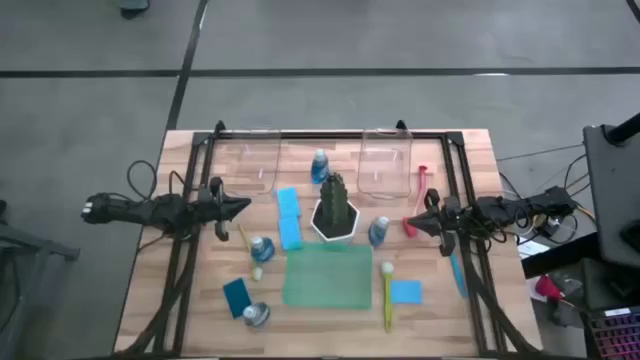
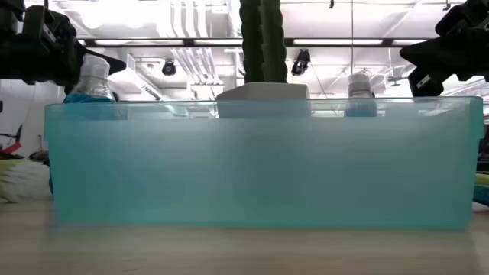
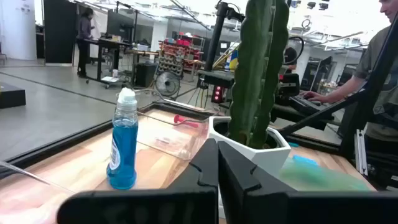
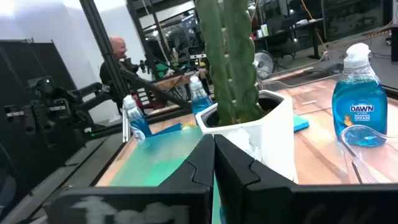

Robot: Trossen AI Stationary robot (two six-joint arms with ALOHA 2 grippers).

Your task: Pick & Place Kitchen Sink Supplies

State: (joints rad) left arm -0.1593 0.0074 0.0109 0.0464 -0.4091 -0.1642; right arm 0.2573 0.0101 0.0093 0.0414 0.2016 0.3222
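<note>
High view: bottles [image 1: 320,165], sponges [image 1: 289,217] and brushes [image 1: 387,297] lie scattered around the potted plant [image 1: 335,208] at the worktop's centre. Left gripper [image 1: 243,205] and right gripper [image 1: 408,223] flank it, jaws closed, holding nothing.

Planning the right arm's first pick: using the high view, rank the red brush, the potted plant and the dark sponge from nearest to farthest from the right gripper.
From the right gripper, shut, at the table's right:
1. Red brush, just behind it.
2. Potted plant, table centre.
3. Dark sponge, front left.
</note>
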